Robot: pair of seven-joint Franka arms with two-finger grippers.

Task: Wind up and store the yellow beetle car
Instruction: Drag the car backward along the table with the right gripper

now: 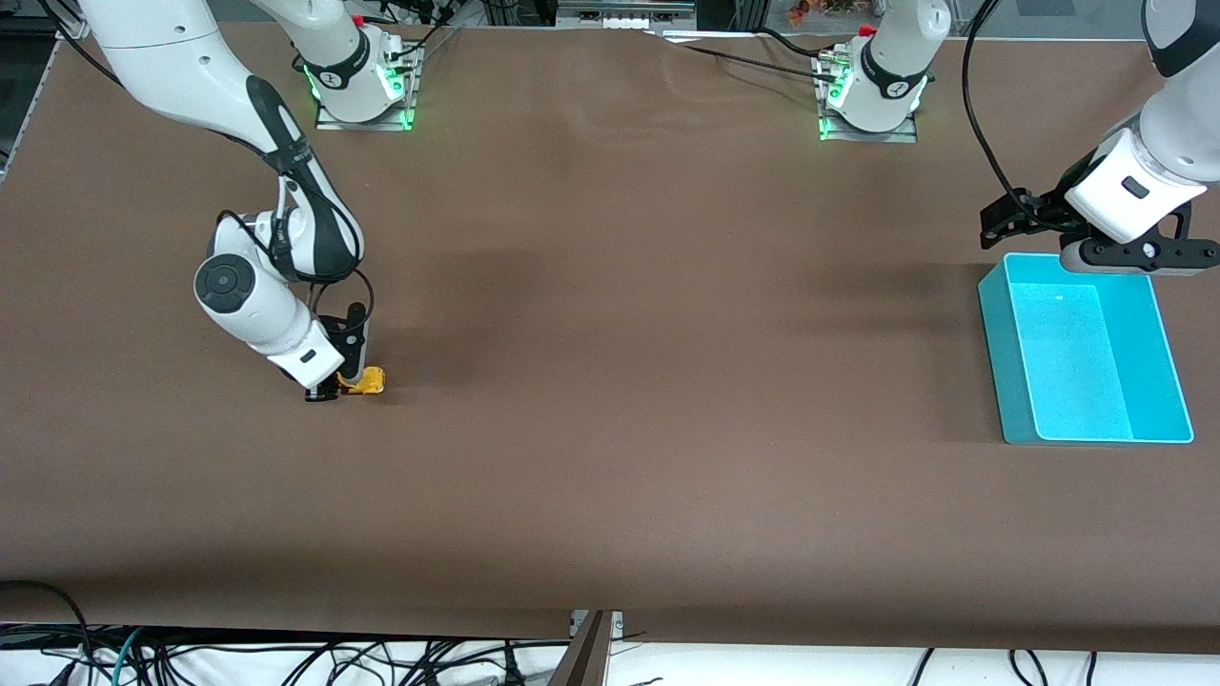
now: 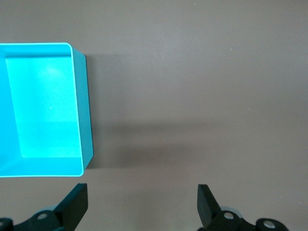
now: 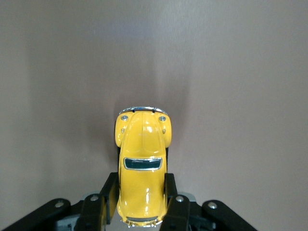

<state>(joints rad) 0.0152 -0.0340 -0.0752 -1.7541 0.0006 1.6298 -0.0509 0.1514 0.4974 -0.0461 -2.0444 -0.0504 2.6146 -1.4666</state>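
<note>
My right gripper [image 3: 139, 209] was low at the brown paper-covered worktop [image 1: 610, 381] toward the right arm's end, its two black fingers pinching the rear flanks of the small, glossy yellow beetle-shaped toy car [image 3: 143, 163], whose wheels appeared to sit on the surface. I judged the grasp done, but the winding and the storing both left. My left gripper [image 2: 142, 204] waited with fingers spread wide over the worktop beside the empty turquoise plastic bin [image 1: 996, 353], well apart from the car.
</note>
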